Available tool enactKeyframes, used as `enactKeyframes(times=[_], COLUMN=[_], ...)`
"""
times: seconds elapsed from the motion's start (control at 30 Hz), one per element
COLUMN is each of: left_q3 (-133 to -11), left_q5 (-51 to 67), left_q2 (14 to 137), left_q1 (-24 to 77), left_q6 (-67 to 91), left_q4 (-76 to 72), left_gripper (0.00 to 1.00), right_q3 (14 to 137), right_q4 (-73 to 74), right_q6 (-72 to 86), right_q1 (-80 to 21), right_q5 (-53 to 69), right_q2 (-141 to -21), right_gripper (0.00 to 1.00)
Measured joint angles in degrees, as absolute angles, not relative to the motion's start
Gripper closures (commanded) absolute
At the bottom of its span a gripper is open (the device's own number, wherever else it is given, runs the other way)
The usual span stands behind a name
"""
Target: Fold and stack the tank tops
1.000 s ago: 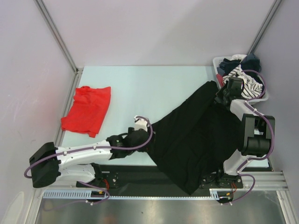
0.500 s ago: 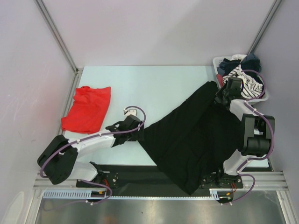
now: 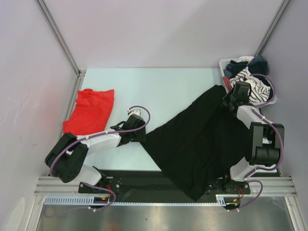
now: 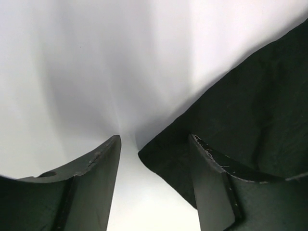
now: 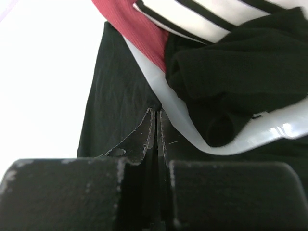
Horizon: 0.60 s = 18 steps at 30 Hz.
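Red tank top point(image 3: 89, 111) lies at the left on the table point(image 3: 159, 86). Left gripper point(image 3: 140, 136), fingers apart, straddles a corner of the black tank top point(image 3: 197, 144) (spread across the centre). Right gripper point(image 3: 231, 103) pinches its upper corner beside a white basket point(image 3: 222, 63) heaped with striped and dark clothes point(image 3: 248, 77).

Folded top point(image 3: 89, 113) left of spread top point(image 3: 197, 144)

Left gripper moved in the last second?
Yes. In the top view the left gripper has gone left and up-frame, nearer the red tank top. Its jaws are open at a corner of the black tank top.
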State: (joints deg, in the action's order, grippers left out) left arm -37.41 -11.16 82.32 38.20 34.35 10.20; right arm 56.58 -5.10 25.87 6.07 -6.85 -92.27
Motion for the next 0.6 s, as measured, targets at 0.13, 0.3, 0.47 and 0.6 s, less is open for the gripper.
enactKeyframes(times=[0.13, 0.3, 0.47, 0.6], left_q3=[-37.52, -37.67, -37.74, -37.76], left_q5=[-10.24, -9.32, -8.58, -8.32], left_q2=[82.91, 83.66, 84.12, 84.40], left_q1=[37.52, 37.19, 37.04, 36.93], left_q6=[33.93, 33.76, 33.19, 32.88], left_q4=[8.99, 7.33, 6.37, 5.82], left_gripper=[0.42, 0.41, 0.45, 0.46], right_q3=[55.48, 53.69, 51.62, 51.68], right_q4=[-5.78, -6.13, -7.92, -7.62], right_q6=[25.85, 25.74, 25.89, 26.20], right_q1=[6.07, 6.09, 5.78, 5.78], right_q5=[-8.62, -11.53, -13.39, -13.96], right_q2=[-90.52, -88.84, -87.85, -87.85], right_gripper=[1.00, 1.00, 0.99, 0.92])
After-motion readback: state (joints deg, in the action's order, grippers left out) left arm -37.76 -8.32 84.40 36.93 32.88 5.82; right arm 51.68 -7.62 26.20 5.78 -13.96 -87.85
